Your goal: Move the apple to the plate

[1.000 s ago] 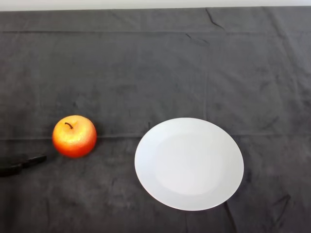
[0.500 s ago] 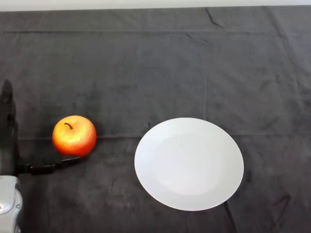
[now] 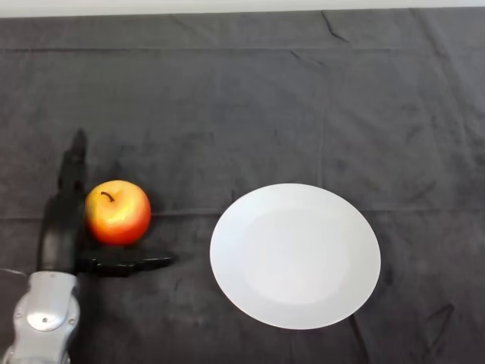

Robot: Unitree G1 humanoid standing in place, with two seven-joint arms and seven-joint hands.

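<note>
Dark cloth (image 3: pixel 250 106) covers the whole table; a pale strip shows along the far edge at the top of the head view. Wide bare cloth lies beyond the apple and plate, toward the far edge, and a clear band of cloth separates apple from plate. The plate's near rim sits close to the bottom of the view; the right side has some cloth left beyond the rim.

Count — one apple (image 3: pixel 118 212), one plate (image 3: pixel 295 255), one hand (image 3: pixel 61 227).

Apple: red-orange with a yellow patch near the top, resting on the cloth at left of centre, well apart from the plate, which lies to its right and slightly nearer. Apple roughly round, no marked long axis; it stands upright, stem end facing up, the short dark stem leaning toward the view's left.

Plate: white, round, flat on the cloth, nothing on it.

Left hand comes in from the lower left on a silver-grey wrist. Its fingers (image 3: pixel 72 171) run straight along the apple's left side, pointing toward the far edge; the thumb (image 3: pixel 129 264) stretches out below the apple, pointing right. Hand is spread — not closed around the apple. Whether it touches the apple I cannot tell.
</note>
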